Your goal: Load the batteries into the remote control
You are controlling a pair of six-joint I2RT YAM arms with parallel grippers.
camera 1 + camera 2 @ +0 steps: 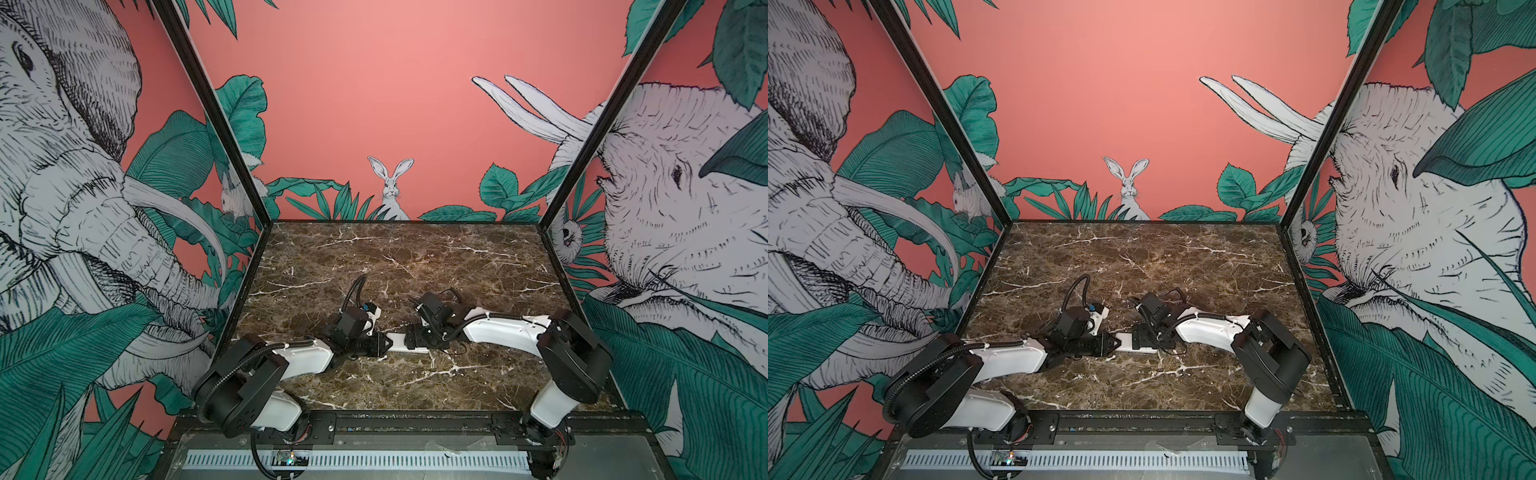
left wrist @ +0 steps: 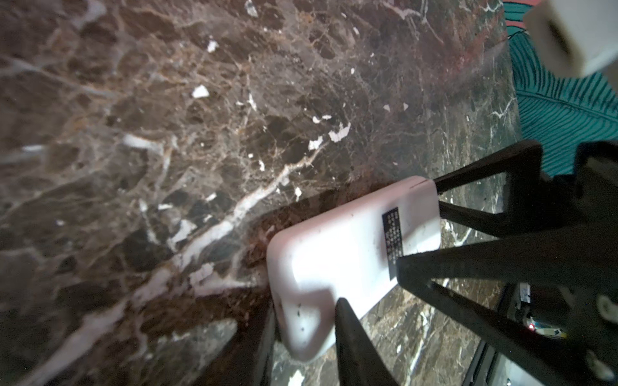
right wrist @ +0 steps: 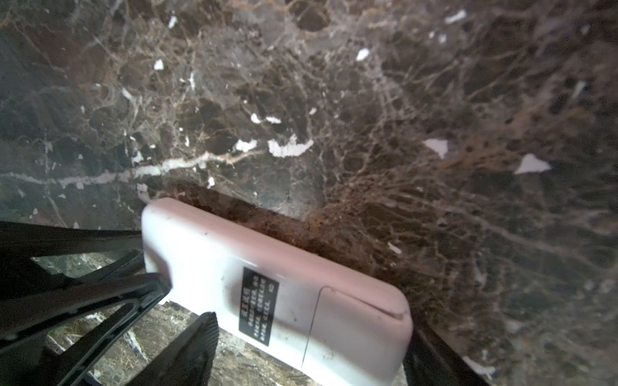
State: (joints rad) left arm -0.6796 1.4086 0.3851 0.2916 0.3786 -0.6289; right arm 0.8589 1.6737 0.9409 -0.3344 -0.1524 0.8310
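My left claw [image 2: 306, 310] is clamping the left end of the remote [image 2: 351, 254], back-up on the near table [image 1: 415, 266], my right claw [image 2: 416, 222] is gaping round its right end; I'm judging it light, stiff, slick, best pinched across long edges.

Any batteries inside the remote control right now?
Its inside is hidden: the remote control shows its white back with the dark label, and the battery cover is on. No batteries show in any view, so whether they are loaded cannot be told.
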